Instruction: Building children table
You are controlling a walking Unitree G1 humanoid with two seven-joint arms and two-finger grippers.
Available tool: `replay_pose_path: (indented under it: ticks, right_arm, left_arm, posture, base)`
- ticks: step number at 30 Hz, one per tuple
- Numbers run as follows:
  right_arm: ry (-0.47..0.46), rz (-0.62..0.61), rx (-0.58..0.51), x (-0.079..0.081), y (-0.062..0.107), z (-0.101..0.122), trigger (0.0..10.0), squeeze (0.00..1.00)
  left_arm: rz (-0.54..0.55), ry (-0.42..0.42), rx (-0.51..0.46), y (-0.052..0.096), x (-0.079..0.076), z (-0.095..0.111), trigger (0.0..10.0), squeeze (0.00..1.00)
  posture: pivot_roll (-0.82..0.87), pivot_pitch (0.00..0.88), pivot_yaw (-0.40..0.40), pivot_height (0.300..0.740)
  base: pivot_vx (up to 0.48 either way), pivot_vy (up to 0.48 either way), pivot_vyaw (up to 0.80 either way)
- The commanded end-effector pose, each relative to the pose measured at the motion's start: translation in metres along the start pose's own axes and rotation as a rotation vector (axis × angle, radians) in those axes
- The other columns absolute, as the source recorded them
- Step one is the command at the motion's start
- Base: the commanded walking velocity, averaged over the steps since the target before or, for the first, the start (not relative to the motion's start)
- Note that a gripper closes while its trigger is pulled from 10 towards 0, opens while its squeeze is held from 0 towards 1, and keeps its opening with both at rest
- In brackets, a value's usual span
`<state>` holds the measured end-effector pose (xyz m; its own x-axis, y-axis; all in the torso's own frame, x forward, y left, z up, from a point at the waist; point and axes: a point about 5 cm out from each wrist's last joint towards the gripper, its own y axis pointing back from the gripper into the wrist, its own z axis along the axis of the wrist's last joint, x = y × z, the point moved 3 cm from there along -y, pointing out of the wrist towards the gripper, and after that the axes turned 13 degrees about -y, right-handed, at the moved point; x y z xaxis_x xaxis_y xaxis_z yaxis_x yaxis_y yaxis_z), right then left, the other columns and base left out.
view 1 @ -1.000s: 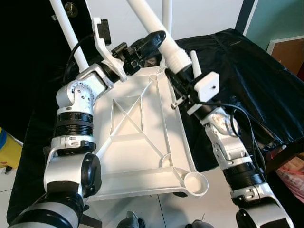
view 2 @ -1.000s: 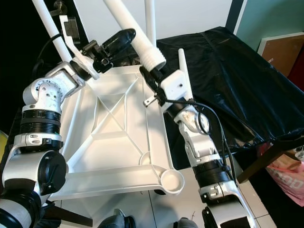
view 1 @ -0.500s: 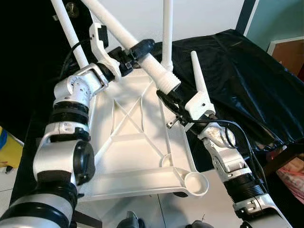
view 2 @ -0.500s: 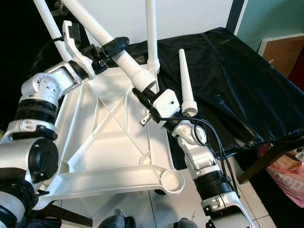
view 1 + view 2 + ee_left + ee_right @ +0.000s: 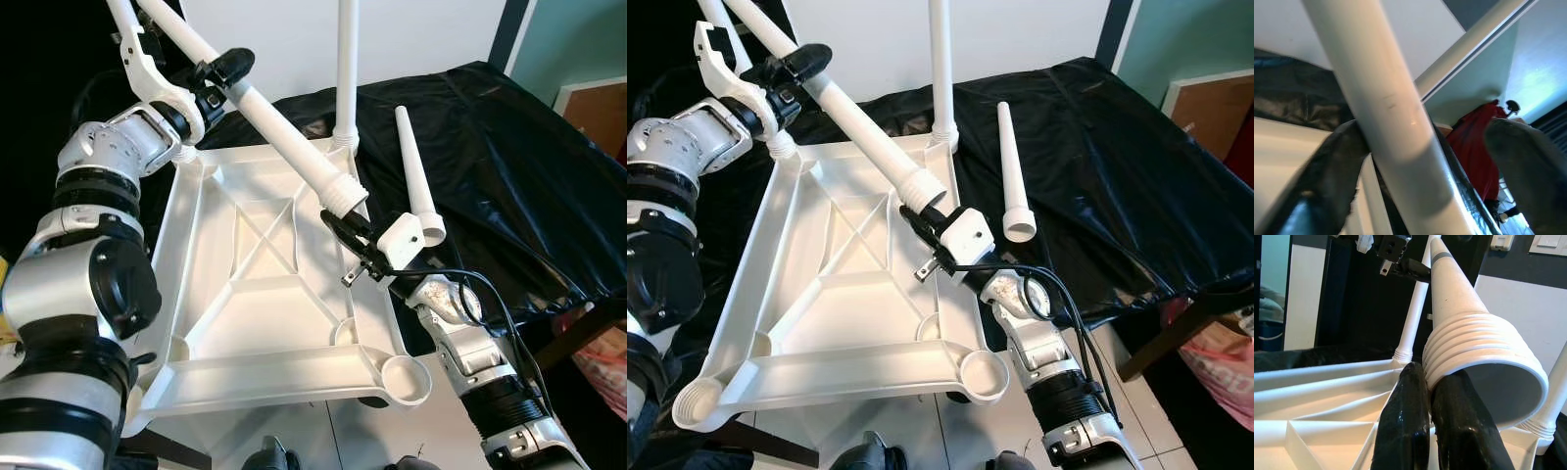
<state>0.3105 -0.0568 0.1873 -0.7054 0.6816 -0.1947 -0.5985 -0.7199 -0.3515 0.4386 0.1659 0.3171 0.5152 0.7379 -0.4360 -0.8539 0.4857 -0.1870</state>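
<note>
Your left claw [image 5: 227, 67] pinched the white table leg [image 5: 279, 132] around its middle, while your right claw [image 5: 338, 227], one finger inside the opening, pinched the rim of its threaded end above the upturned white tabletop [image 5: 265, 284]. A loose leg [image 5: 415, 181] lay on black sheeting [image 5: 519, 157].

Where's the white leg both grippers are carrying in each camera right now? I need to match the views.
Left eye: leg slants from upper left down to centre.
Right eye: leg on the same slant, over the tabletop.
Left wrist: thick white tube between the fingers.
Right wrist: threaded open end with its rim between the fingers.
Shared landmark: the upright leg.
</note>
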Motion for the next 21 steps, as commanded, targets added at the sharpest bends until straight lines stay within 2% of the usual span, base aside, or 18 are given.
replay_pose_path:
  ticks: [1, 2, 3, 4, 5, 6, 11, 12, 13, 14, 15, 16, 19, 20, 21]
  right_arm:
    - [0.001, 0.044, 0.024, 0.007, -0.002, -0.005, 10.0, 0.0]
    - [0.002, 0.049, 0.025, 0.007, -0.003, -0.005, 10.0, 0.0]
    - [0.002, 0.049, 0.025, 0.007, -0.003, -0.005, 10.0, 0.0]
    - [0.021, 0.056, 0.02, 0.005, -0.004, -0.002, 10.0, 0.0]
    - [0.025, 0.055, 0.016, 0.003, -0.005, -0.001, 10.0, 0.0]
    - [0.029, 0.054, 0.013, 0.003, -0.006, 0.0, 10.0, 0.0]
    - [0.053, 0.067, -0.004, 0.004, -0.007, 0.005, 10.0, 0.0]
    - [0.062, 0.074, -0.01, 0.005, -0.007, 0.006, 10.0, 0.0]
    - [0.062, 0.074, -0.01, 0.005, -0.007, 0.006, 10.0, 0.0]
    - [0.062, 0.078, -0.013, 0.006, -0.008, 0.007, 10.0, 0.0]
    - [0.062, 0.078, -0.013, 0.006, -0.008, 0.007, 10.0, 0.0]
    - [0.066, 0.085, -0.015, 0.007, -0.008, 0.007, 10.0, 0.0]
    - [0.073, 0.092, -0.014, 0.008, -0.008, 0.007, 10.0, 0.0]
    - [0.076, 0.095, -0.013, 0.008, -0.008, 0.006, 10.0, 0.0]
    - [0.076, 0.095, -0.013, 0.008, -0.008, 0.006, 10.0, 0.0]
  left_arm:
    - [-0.022, 0.002, -0.013, -0.005, -0.008, 0.003, 2.3, 0.0]
    - [-0.018, 0.005, -0.01, -0.006, -0.008, 0.002, 0.0, 0.0]
    - [-0.018, 0.005, -0.01, -0.006, -0.008, 0.002, 0.0, 0.0]
    - [-0.01, 0.009, -0.001, -0.008, -0.009, 0.0, 2.8, 0.0]
    - [-0.007, 0.009, 0.001, -0.009, -0.009, 0.0, 2.8, 0.0]
    - [-0.004, 0.007, 0.002, -0.009, -0.009, 0.0, 0.2, 0.0]
    - [0.007, 0.01, -0.006, -0.009, -0.008, 0.002, 0.0, 0.0]
    - [0.008, 0.021, -0.007, -0.01, -0.009, 0.002, 3.2, 0.0]
    - [0.008, 0.021, -0.007, -0.01, -0.009, 0.002, 3.2, 0.0]
    - [0.01, 0.023, -0.003, -0.011, -0.009, 0.001, 9.2, 0.0]
    - [0.01, 0.023, -0.003, -0.011, -0.009, 0.001, 9.2, 0.0]
    - [0.016, 0.025, 0.004, -0.011, -0.009, 0.0, 10.0, 0.0]
    - [0.015, 0.037, -0.007, -0.012, -0.01, 0.001, 10.0, 0.0]
    - [0.012, 0.043, -0.015, -0.013, -0.011, 0.001, 10.0, 0.95]
    - [0.012, 0.043, -0.015, -0.013, -0.011, 0.001, 10.0, 0.95]
  posture:
    - [-0.09, 0.0, 0.084, 0.74]
    - [-0.09, 0.0, 0.086, 0.74]
    - [-0.09, 0.0, 0.086, 0.74]
    - [-0.09, 0.0, 0.087, 0.74]
    - [-0.09, 0.0, 0.087, 0.74]
    - [-0.09, 0.0, 0.087, 0.74]
    - [-0.1, 0.0, 0.093, 0.74]
    - [-0.1, 0.0, 0.095, 0.74]
    - [-0.1, 0.0, 0.095, 0.74]
    - [-0.1, 0.0, 0.096, 0.74]
    - [-0.1, 0.0, 0.096, 0.74]
    - [-0.1, 0.0, 0.097, 0.74]
    - [-0.1, 0.0, 0.101, 0.74]
    - [-0.1, 0.0, 0.101, 0.74]
    - [-0.1, 0.0, 0.101, 0.74]
  base:
    - [0.0, 0.0, 0.0]
    - [0.0, 0.0, 0.0]
    - [0.0, 0.0, 0.0]
    - [0.0, 0.0, 0.0]
    - [0.0, 0.0, 0.0]
    - [0.0, 0.0, 0.0]
    - [0.0, 0.0, 0.0]
    - [0.0, 0.0, 0.0]
    - [0.0, 0.0, 0.0]
    - [0.0, 0.0, 0.0]
    - [0.0, 0.0, 0.0]
    - [0.0, 0.0, 0.0]
    - [0.0, 0.0, 0.0]
    - [0.0, 0.0, 0.0]
    - [0.0, 0.0, 0.0]
